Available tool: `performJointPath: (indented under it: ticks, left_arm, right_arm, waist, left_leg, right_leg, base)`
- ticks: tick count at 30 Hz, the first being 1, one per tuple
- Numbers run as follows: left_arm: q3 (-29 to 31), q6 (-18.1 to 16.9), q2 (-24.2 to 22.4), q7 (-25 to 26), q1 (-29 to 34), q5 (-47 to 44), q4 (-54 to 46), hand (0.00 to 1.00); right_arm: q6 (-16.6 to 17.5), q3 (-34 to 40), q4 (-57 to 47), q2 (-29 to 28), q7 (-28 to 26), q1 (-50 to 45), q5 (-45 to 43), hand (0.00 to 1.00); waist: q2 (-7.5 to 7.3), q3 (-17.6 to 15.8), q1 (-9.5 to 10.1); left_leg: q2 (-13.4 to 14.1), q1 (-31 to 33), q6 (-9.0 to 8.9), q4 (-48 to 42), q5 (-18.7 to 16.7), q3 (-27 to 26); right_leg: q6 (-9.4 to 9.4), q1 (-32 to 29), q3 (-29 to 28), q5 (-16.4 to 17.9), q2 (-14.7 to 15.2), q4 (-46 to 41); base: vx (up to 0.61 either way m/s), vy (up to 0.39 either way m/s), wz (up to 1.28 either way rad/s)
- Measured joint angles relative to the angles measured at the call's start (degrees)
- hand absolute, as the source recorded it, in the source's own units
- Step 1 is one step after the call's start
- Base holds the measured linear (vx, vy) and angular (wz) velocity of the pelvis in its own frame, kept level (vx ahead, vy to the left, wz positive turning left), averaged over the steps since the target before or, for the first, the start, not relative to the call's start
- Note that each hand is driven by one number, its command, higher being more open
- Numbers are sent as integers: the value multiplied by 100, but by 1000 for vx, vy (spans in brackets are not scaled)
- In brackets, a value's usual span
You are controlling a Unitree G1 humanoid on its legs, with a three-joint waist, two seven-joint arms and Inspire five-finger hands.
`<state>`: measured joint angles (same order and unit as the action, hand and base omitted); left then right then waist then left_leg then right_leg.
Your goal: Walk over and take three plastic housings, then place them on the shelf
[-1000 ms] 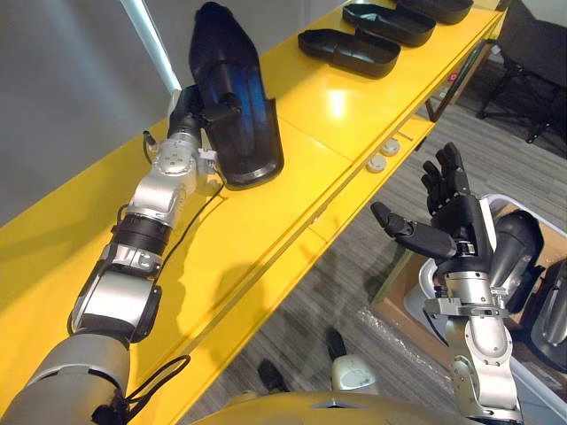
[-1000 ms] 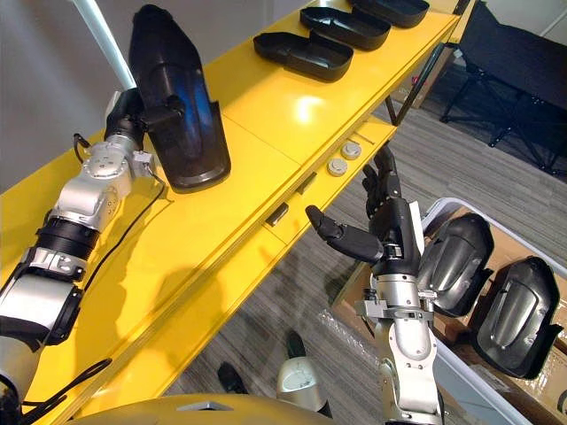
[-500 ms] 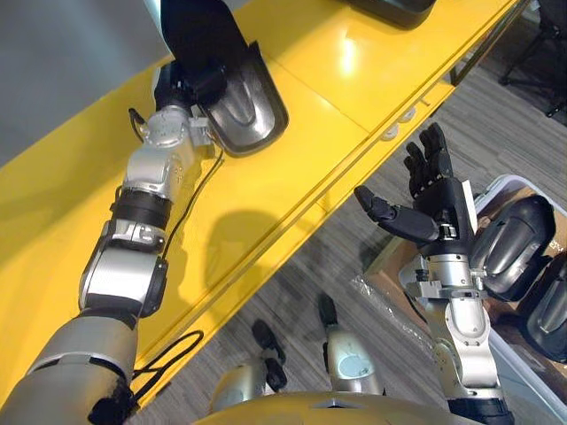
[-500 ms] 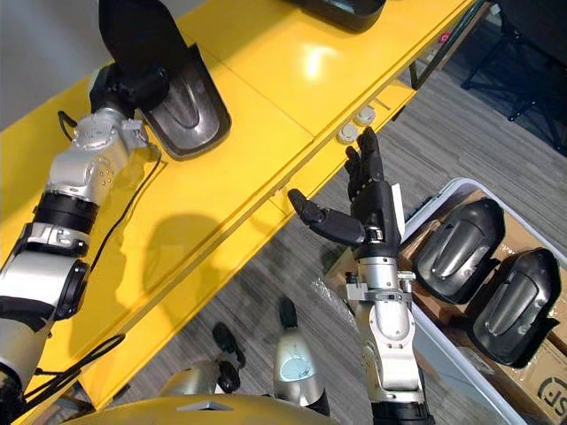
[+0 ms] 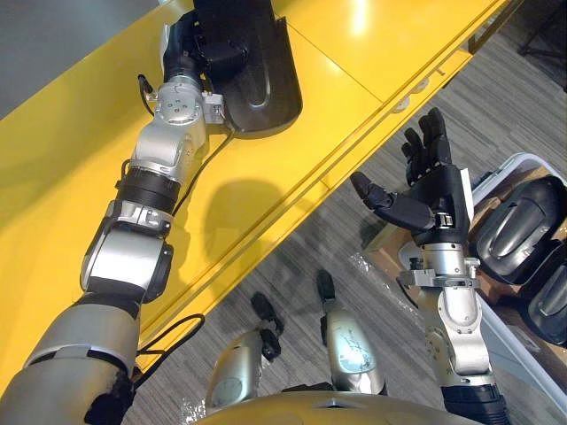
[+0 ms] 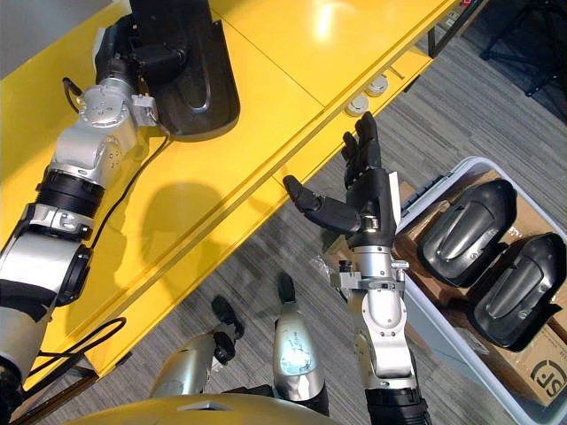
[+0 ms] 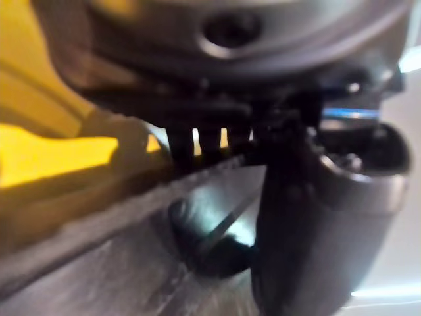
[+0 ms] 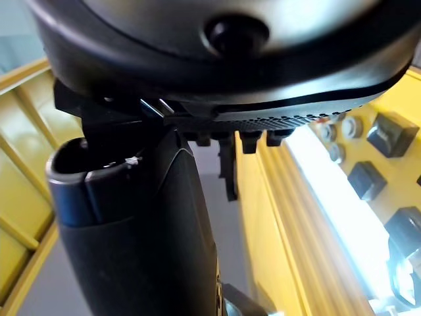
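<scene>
You're at the placing step. Your left hand (image 5: 188,49) is clamped on a housing (image 5: 252,80), thumb across its hollow side, holding it tilted over the yellow shelf (image 5: 71,142). I cannot tell whether its low end touches the surface. The next move calls for laying it flat, then slackening the fingers and drawing clear. Your right hand (image 5: 436,190) hangs spread and empty over the floor, just beside the shelf edge. The bin (image 6: 452,354) on your right holds two spare housings (image 6: 465,232), side by side.
</scene>
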<state>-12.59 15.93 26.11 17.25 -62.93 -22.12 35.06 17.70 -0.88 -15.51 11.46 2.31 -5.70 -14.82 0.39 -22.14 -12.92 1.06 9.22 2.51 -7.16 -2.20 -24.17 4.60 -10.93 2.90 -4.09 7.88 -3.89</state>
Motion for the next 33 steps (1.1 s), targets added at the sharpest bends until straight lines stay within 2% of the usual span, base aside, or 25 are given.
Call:
performJointPath:
  ticks: [4,16,22,27,31,33]
  left_arm:
    - [-62,4,3,18,11,189,-1,100]
    - [-103,4,-60,664,18,495,172,100]
    - [-213,-208,-168,1069,17,691,224,100]
    - [-284,-143,-238,1419,51,674,73,100]
    - [-222,31,-217,1542,69,715,-392,100]
    - [-211,31,-83,1556,196,727,-404,100]
  right_arm:
    - [0,-26,2,0,56,-13,-5,100]
    - [11,-309,173,0,118,-104,-17,100]
    - [13,-484,228,0,209,-308,-5,100]
    - [217,-551,227,1,214,-279,110,100]
    - [287,-540,227,67,305,-57,110,100]
    - [289,-546,226,243,313,129,109,100]
  waist:
    - [0,0,-2]
    - [2,2,-129]
    - [10,7,-143]
    - [18,14,-117]
    - [25,20,68]
    - [99,135,145]
  left_leg:
    - [3,-10,0,-4,0,2]
    - [42,-94,-2,0,1,-29]
    - [60,-108,-4,8,2,-40]
    - [53,-168,-2,35,7,6]
    - [49,-281,-20,106,60,126]
    - [25,-395,-39,218,110,239]
  right_leg:
    - [0,12,3,0,0,-2]
    - [1,76,-8,-1,-28,12]
    - [1,91,-14,-4,-43,32]
    - [20,212,43,-25,-53,96]
    - [18,368,184,-23,-53,145]
    - [17,556,324,-23,-52,277]
  base:
    - [0,0,0]
    - [0,0,0]
    - [0,0,0]
    - [8,1,4]
    - [0,-10,15]
    - [-4,-12,22]
